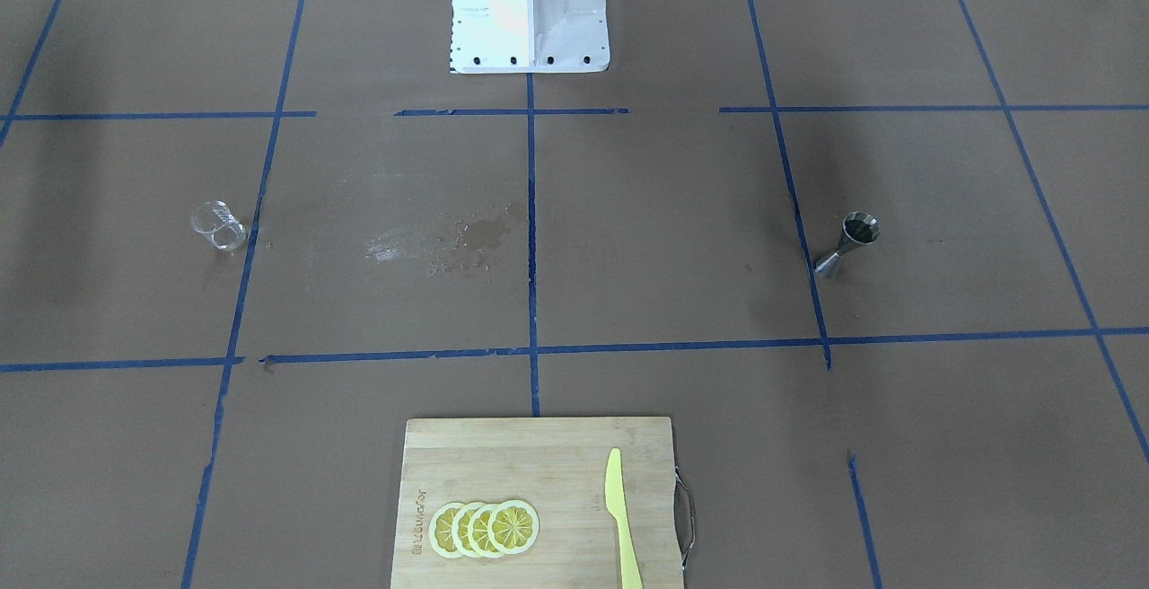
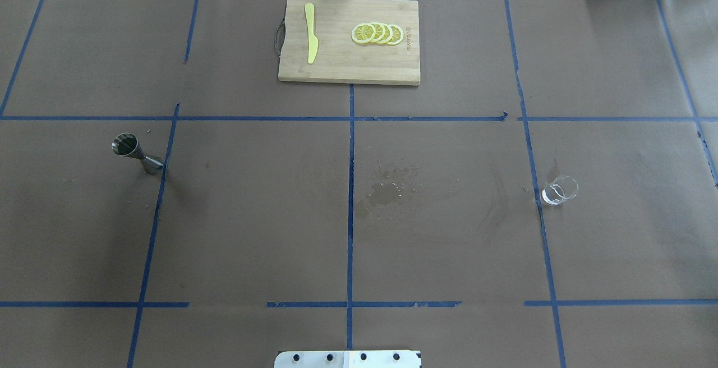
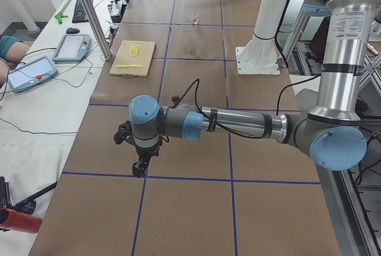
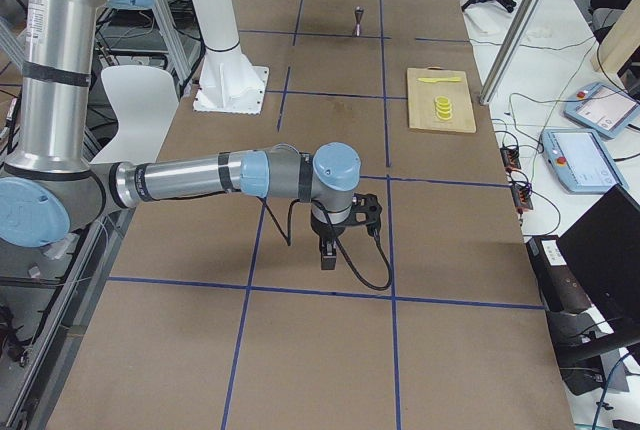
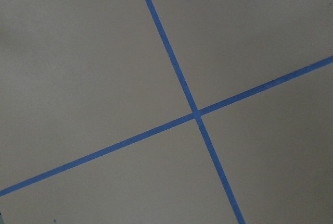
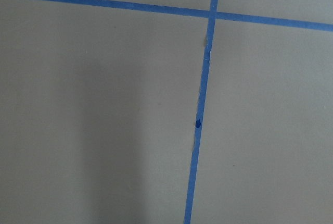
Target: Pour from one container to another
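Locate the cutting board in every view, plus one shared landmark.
Front-facing: cutting board bottom centre.
Overhead: cutting board top centre.
Exterior left: cutting board upper left.
Exterior right: cutting board upper right.
Wrist views: not in either.
Shared landmark: white robot base.

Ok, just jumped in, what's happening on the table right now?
Nothing is being handled. The glass stands on the robot's right, the jigger on its left, a wet patch between them. The left gripper and right gripper hang over the table at opposite ends, far from both; open or shut, I cannot tell.
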Available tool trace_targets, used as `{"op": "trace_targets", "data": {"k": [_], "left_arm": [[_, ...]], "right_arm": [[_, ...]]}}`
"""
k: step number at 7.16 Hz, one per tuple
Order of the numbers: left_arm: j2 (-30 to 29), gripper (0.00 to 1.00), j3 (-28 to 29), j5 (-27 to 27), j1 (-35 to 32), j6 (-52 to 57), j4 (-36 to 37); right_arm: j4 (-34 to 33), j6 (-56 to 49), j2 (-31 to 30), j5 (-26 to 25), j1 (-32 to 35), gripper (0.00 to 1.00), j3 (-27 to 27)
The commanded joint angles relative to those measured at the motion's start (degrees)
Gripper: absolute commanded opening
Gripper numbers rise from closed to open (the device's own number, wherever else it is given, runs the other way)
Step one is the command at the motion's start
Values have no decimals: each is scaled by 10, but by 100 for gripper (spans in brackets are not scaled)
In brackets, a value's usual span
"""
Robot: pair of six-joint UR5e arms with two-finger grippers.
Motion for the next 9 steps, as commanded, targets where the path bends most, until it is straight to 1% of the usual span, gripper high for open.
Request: {"op": "trace_targets", "data": {"k": [1, 2, 3, 4, 6, 7, 9], "left_arm": [[2, 100, 27, 0, 1, -1, -31], [2, 100, 43, -1, 1, -2, -31], [3, 100, 41, 0, -2, -1, -29], [34, 100, 35, -3, -1, 0, -32], [38, 100, 30, -3, -1, 2, -33], [40, 100, 28, -4, -1, 2, -33], [46, 100, 20, -4, -1, -1, -32]], "right_arm": [[0, -1, -4, 24, 5, 100, -23], [1, -1, -6, 25, 17, 100, -23], [4, -1, -7, 25, 25, 100, -22], [34, 0, -17, 25, 29, 100, -28], [105, 31, -38, 24, 30, 100, -39], [126, 72, -40, 25, 30, 100, -40], [139, 112, -37, 25, 30, 100, -43]]}}
